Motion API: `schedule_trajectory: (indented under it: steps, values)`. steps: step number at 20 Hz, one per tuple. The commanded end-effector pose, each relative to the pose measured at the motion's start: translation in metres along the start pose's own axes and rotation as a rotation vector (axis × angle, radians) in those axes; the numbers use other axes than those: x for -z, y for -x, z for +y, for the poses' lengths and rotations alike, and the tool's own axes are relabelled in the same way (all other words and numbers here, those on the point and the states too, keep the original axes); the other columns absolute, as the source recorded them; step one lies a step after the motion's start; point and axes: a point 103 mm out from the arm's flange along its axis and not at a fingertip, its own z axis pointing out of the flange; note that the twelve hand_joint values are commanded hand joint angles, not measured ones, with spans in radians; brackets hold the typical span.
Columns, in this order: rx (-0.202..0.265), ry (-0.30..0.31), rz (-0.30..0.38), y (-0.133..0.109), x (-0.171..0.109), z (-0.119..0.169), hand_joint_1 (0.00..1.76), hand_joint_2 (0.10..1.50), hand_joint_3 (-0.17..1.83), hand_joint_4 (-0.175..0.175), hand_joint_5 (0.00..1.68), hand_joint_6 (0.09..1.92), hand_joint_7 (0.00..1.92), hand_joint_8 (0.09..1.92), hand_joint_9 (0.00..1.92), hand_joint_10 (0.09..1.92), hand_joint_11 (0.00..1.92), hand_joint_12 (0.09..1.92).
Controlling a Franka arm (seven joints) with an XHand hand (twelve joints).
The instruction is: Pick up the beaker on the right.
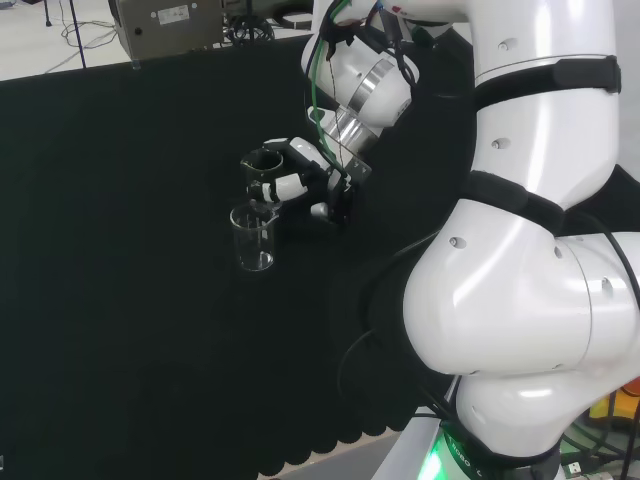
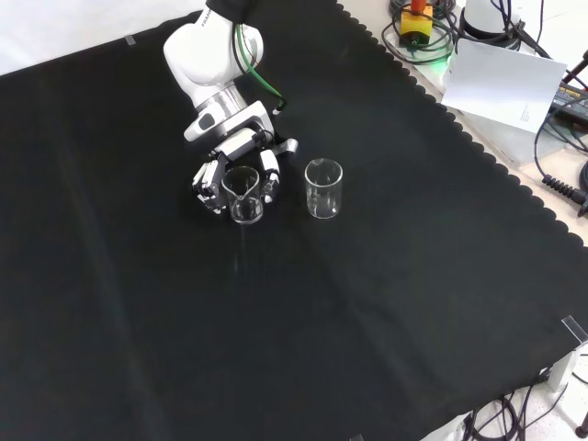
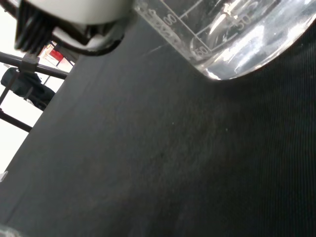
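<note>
Two clear glass beakers stand on the black cloth. In the front view the left beaker [image 2: 243, 195] sits between the fingers of my black and white hand [image 2: 231, 147], which curl round its sides from above. The other beaker [image 2: 323, 188] stands free to its right, a short gap away. In the head view the hand [image 1: 303, 180] wraps the farther beaker [image 1: 263, 166], and the free beaker [image 1: 253, 238] stands nearer the camera. The wrist view has the held beaker's base [image 3: 237, 44] close up beside a blurred white part of the hand [image 3: 74, 15]. Whether the base touches the cloth I cannot tell.
Black cloth [image 2: 303, 322] covers the bench, with a scalloped edge at the front view's right. Beyond that edge lie cables and a white sheet [image 2: 501, 83]. The arm's white links [image 1: 540, 250] stand at the head view's right.
</note>
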Motion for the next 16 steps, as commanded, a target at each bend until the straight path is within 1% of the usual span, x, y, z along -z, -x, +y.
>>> schedule_trajectory:
  steps: [1, 2, 3, 4, 5, 7, 10, 13, 15, 16]
  values:
    - [-0.018, 0.092, -0.084, -0.010, 0.008, 0.001, 1.17, 0.83, 0.44, -0.019, 1.05, 0.96, 0.93, 0.79, 1.01, 0.58, 0.63, 1.22]
    - [-0.016, 0.116, -0.105, -0.013, 0.012, 0.001, 1.26, 0.80, 0.47, -0.057, 1.06, 0.95, 1.05, 0.80, 1.16, 0.52, 0.83, 1.11]
    - [-0.008, 0.131, -0.121, -0.016, 0.017, 0.001, 1.34, 0.74, 0.54, -0.106, 1.08, 0.92, 1.15, 0.78, 1.29, 0.44, 0.99, 0.99]
    - [-0.001, 0.141, -0.140, -0.019, 0.022, 0.001, 1.38, 0.76, 0.48, -0.139, 1.13, 0.82, 1.18, 0.78, 1.34, 0.41, 1.09, 0.90]
    - [0.006, 0.147, -0.152, -0.022, 0.028, 0.002, 1.40, 0.79, 0.39, -0.158, 1.17, 0.73, 1.18, 0.76, 1.38, 0.37, 1.17, 0.82]
    - [0.020, 0.150, -0.181, -0.027, 0.040, 0.003, 1.41, 0.82, 0.30, -0.172, 1.24, 0.59, 1.20, 0.71, 1.45, 0.25, 1.26, 0.73]
    - [0.034, 0.144, -0.230, -0.031, 0.059, 0.002, 1.42, 0.77, 0.36, -0.175, 1.31, 0.47, 1.25, 0.65, 1.54, 0.09, 1.31, 0.68]
    - [0.042, 0.137, -0.264, -0.033, 0.076, -0.002, 1.43, 0.74, 0.41, -0.175, 1.33, 0.44, 1.27, 0.62, 1.57, 0.09, 1.32, 0.67]
    - [0.047, 0.123, -0.281, -0.033, 0.087, -0.007, 1.43, 0.74, 0.41, -0.175, 1.33, 0.44, 1.27, 0.62, 1.57, 0.09, 1.32, 0.67]
    - [0.048, 0.112, -0.286, -0.034, 0.092, -0.010, 1.43, 0.71, 0.46, -0.175, 1.35, 0.41, 1.29, 0.59, 1.58, 0.09, 1.34, 0.67]
